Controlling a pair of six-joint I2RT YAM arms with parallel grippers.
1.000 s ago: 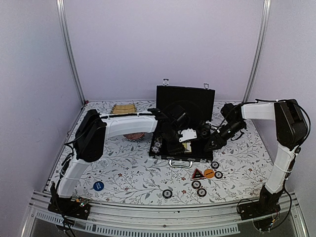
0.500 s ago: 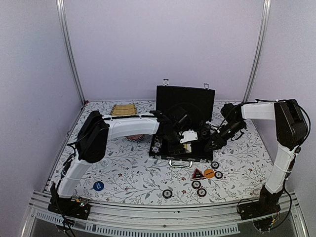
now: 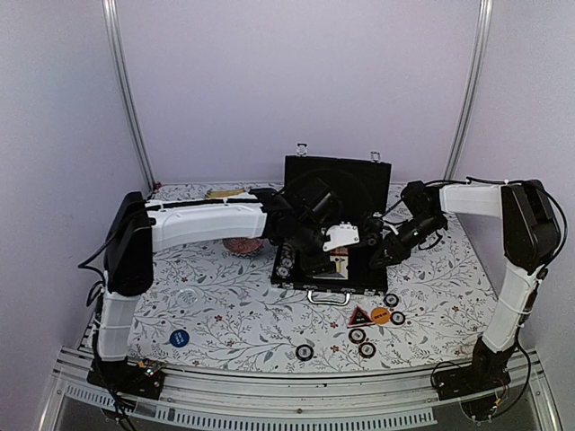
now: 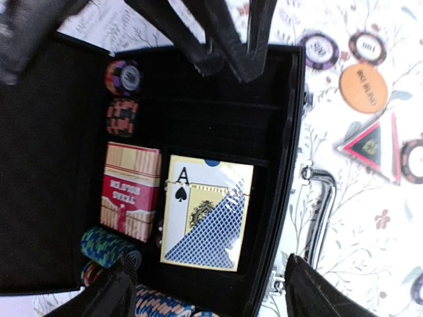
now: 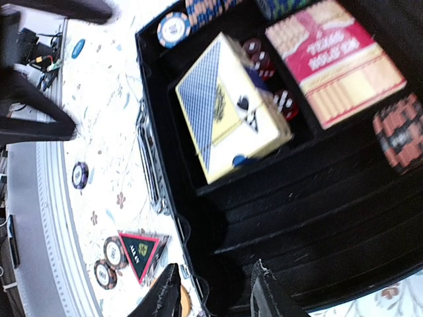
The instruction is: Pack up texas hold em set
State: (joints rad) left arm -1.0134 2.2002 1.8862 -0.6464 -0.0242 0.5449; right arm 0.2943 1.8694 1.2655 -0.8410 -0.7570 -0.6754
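The black briefcase lies open mid-table, lid upright. Inside lie a blue card deck, a red deck and stacks of chips. My left gripper hovers over the case, open and empty, also in the left wrist view. My right gripper is open and empty over the case's right end, also in the right wrist view. On the table in front lie a red triangle, an orange disc, several loose chips and a blue disc.
A pink-red woven ball sits left of the case under my left arm. A tan slatted mat lies at the back left. The case's silver handle faces the front. A lone chip lies near the front edge.
My left arm's upper link has swung left and up, and its gripper has risen slightly above the case. The right gripper has shifted a little towards the case.
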